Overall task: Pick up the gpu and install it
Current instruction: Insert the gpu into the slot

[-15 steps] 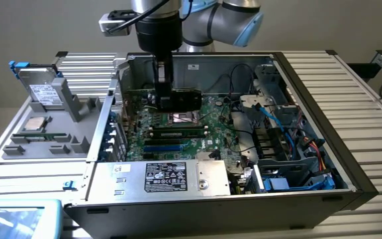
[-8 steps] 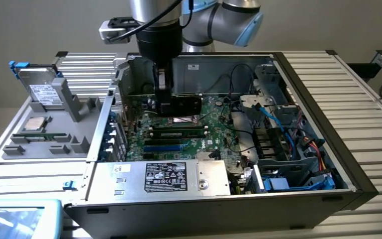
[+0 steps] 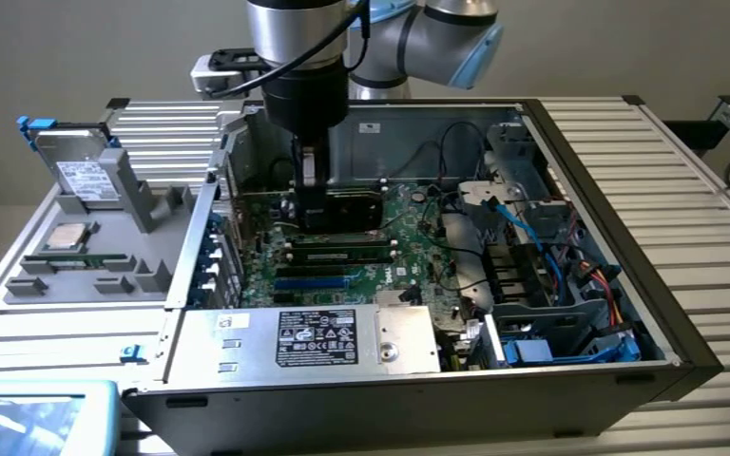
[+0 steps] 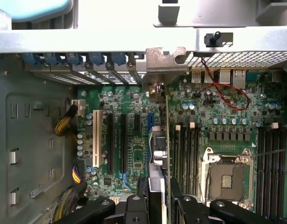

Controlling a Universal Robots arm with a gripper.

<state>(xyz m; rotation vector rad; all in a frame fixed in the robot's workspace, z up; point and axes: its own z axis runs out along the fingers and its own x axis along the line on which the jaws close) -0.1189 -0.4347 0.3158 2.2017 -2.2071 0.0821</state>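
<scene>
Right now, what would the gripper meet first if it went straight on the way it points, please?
Likely the motherboard, with the gpu that the gripper holds touching it first; how much gap there is between them is unclear.

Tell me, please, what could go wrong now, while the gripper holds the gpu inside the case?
1. The gpu, held edge-on by the gripper, might come down beside its slot and hit the board.
2. Its bracket sits close to the case's rear wall and may catch there.
3. The red wire lies near the bracket and could snag.
</scene>
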